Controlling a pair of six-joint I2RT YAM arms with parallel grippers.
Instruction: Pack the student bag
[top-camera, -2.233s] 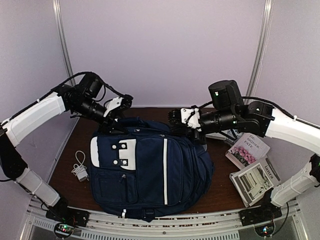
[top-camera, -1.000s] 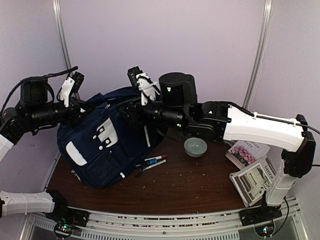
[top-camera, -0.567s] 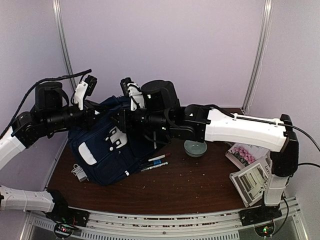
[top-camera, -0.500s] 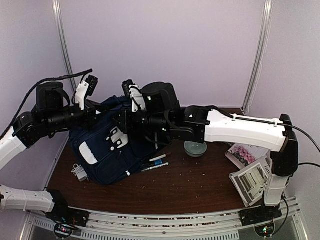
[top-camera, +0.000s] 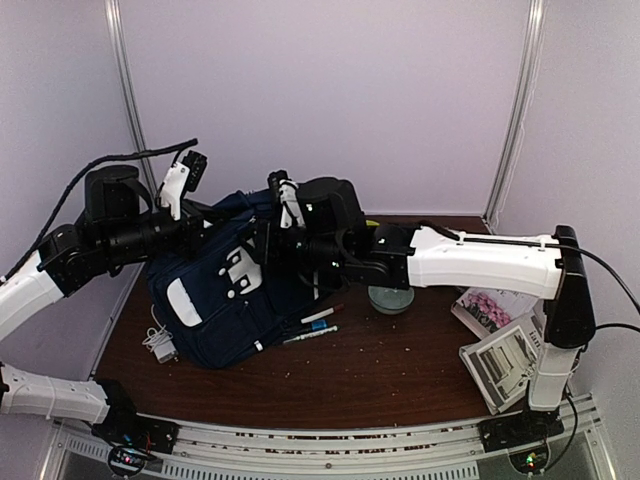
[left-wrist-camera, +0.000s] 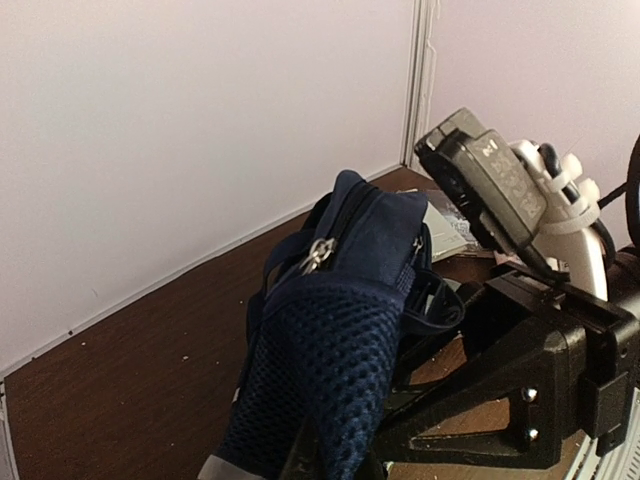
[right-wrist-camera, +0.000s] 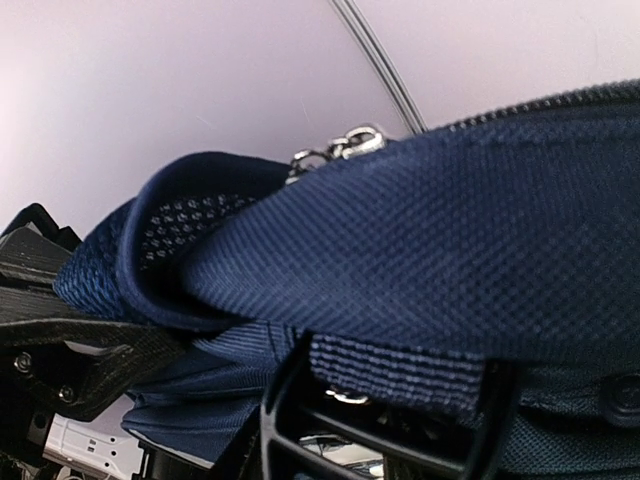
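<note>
The navy student bag with white trim is lifted at its top and tilted up at the left of the table, its lower end resting on the table. My left gripper is shut on its dark mesh padded part at the top. My right gripper is part open around the webbing strap next to it; its black fingers flank the strap. A silver zipper pull shows at the bag's top seam. The right gripper's body also shows in the left wrist view.
Two or three pens lie on the brown table beside the bag. A green bowl stands under the right arm. Two books lie at the right edge. A white charger with cable lies left of the bag.
The bag lay flat earlier; both grippers took its top and raised and tilted it leftward, uncovering pens and bowl. In the last half second it shifted slightly right and higher.
</note>
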